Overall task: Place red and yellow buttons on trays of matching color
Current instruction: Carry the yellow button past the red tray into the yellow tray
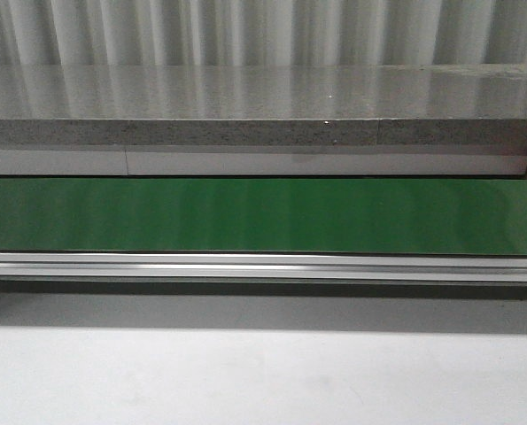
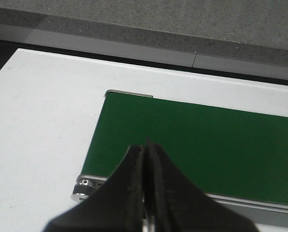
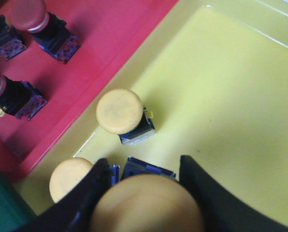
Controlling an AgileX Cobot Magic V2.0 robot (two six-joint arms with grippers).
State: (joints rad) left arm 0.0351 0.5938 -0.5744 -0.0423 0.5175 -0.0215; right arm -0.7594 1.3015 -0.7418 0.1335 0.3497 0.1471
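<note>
A yellow dome-capped push button (image 3: 146, 203) is pinched by the right claw (image 3: 144, 193) over the yellow plastic tray (image 3: 231, 96), where two more yellow buttons (image 3: 119, 111) are seen. The left claw (image 2: 146, 164) is pressed together above the green conveyor belt (image 2: 206, 140).

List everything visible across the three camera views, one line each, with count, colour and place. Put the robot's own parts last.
Yellow mushroom-head push buttons: three, yellow; two on the yellow tray, one between the right jaws.
Red mushroom-head push buttons: at least two, red caps on dark bases, lying on the red tray.
Yellow plastic tray: one, beside the red tray.
Red plastic tray: one, next to the yellow tray.
Green conveyor belt: one, running across the front view, nothing on it.
White table surface: one, in front of the belt.
Grey speckled counter: one, behind the belt.
Left gripper: black jaws shut, empty, over the belt's end.
Right gripper: black jaws shut on a yellow button.
</note>
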